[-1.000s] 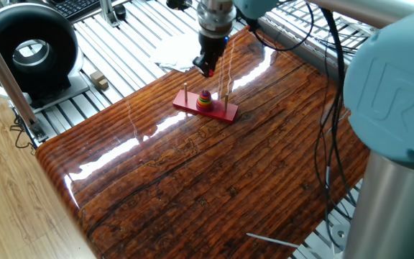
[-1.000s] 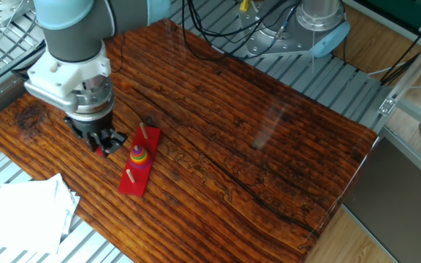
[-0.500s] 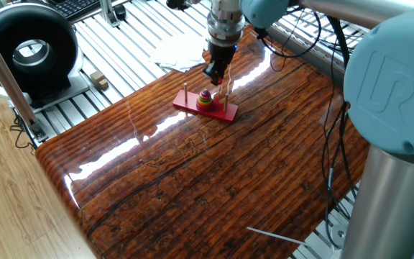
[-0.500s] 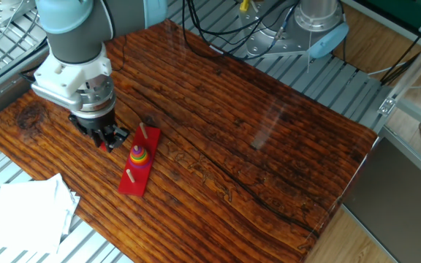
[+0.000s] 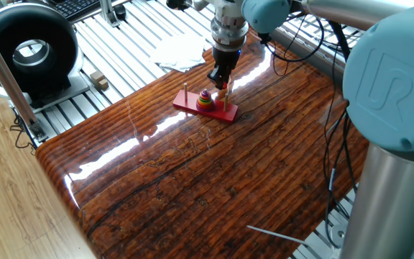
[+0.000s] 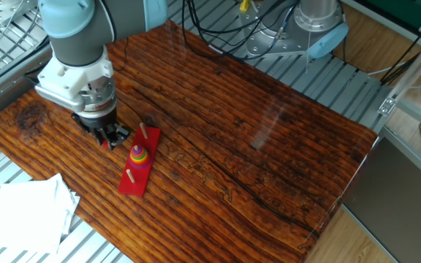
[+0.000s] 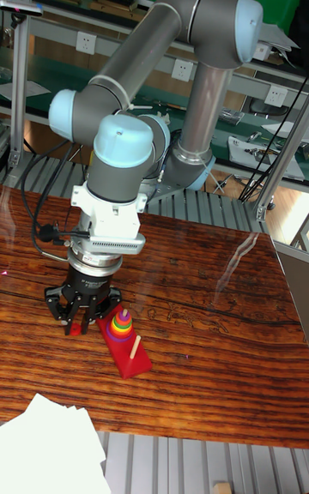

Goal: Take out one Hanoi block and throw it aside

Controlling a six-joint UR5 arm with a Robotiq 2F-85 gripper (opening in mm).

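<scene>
Hovering low beside the red base (image 6: 136, 173), the gripper (image 6: 108, 136) already holds the red Hanoi block, beside the coloured stack on the middle peg with its yellow and green discs (image 7: 119, 323). The base lies near the desk (image 6: 269, 146) edge closest to the white paper (image 6: 28, 212), well away from the far corners. In the tall fixed view the jaws look nearly closed and hold a small red piece close to the wood.

Several things could go wrong from here, as I judge it. The gripper stands just beside one end of the base, so a sideways approach at this height could knock the base or shove it along the glossy desk, moving the stack off its expected spot. The thin end peg (image 6: 142, 131) rises close to the fingers; brushing it could tilt or drag the whole toy. The block is tiny and sits between the fingertips, so jaws opening too soon might let it fall beside the base.
</scene>
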